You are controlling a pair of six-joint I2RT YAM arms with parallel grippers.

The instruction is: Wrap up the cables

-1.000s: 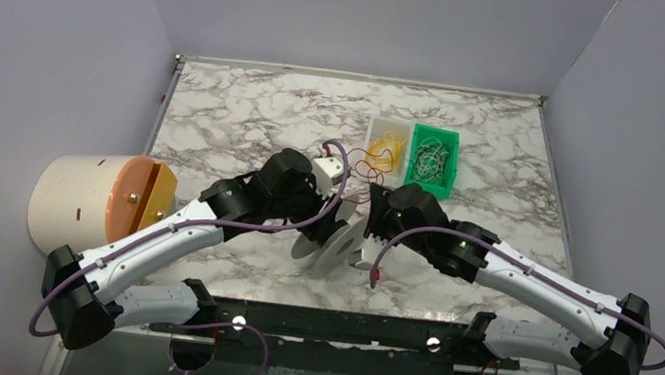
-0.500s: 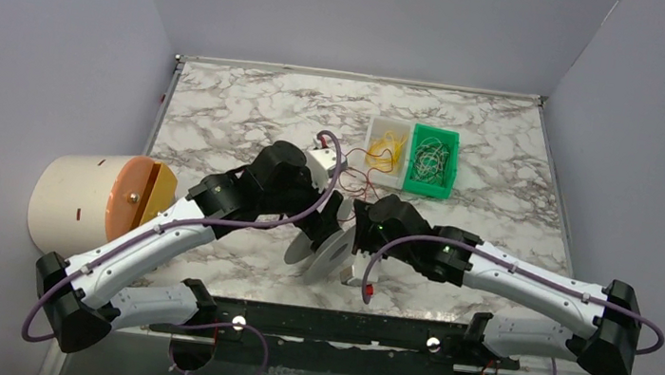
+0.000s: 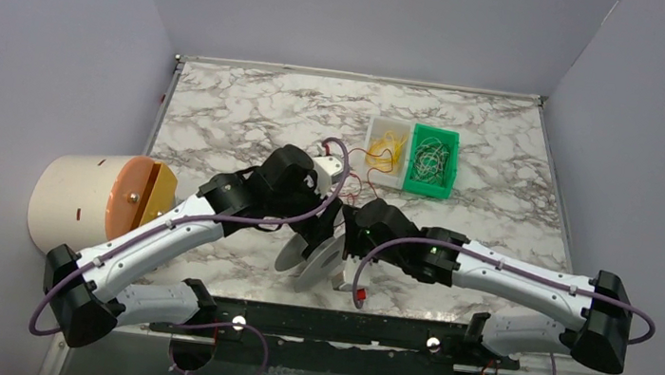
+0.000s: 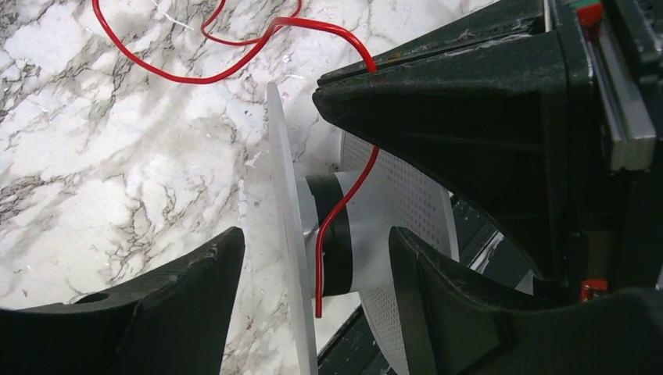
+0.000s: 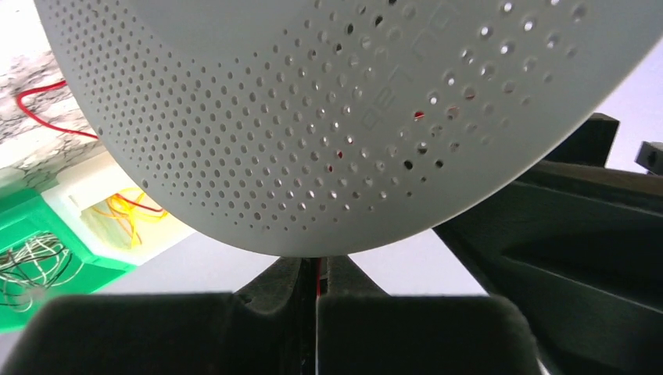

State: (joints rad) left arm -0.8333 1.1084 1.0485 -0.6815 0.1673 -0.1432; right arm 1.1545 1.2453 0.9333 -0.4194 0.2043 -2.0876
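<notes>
Red wire: a thread-thin strand. Its loose loops lie on the marble table toward 12 o'clock of the spool. From there it climbs over the tip of the right claw, then drops across the spool's black hub, and its cut end hangs free below.
Spool: white with two perforated flanges. It is tipped on its edge just to the 6 o'clock side of the table's middle, between the two claws.
Right gripper: clenched, with a sliver of red showing between its pads, so it seems to be pinching the wire close to the flange.
Left gripper: released, its fingers spread either side of the near flange and hub. I cannot tell whether they touch the spool.
Step in hand: I judge this an early part of the winding, since only one pass of wire crosses the hub.
Next move: it likely calls for the left gripper to close on the wire and the right to let go. The hanging end is unsecured and could slip out.
Change from a second ago: the spool and the right wrist have drifted toward 7 o'clock, nearer the front edge, and the right arm reaches further left.
Surroundings: a clear bin of yellow wires and a green bin of pale wires sit at 1 o'clock of the spool. A cream drum lies at 9 o'clock.
</notes>
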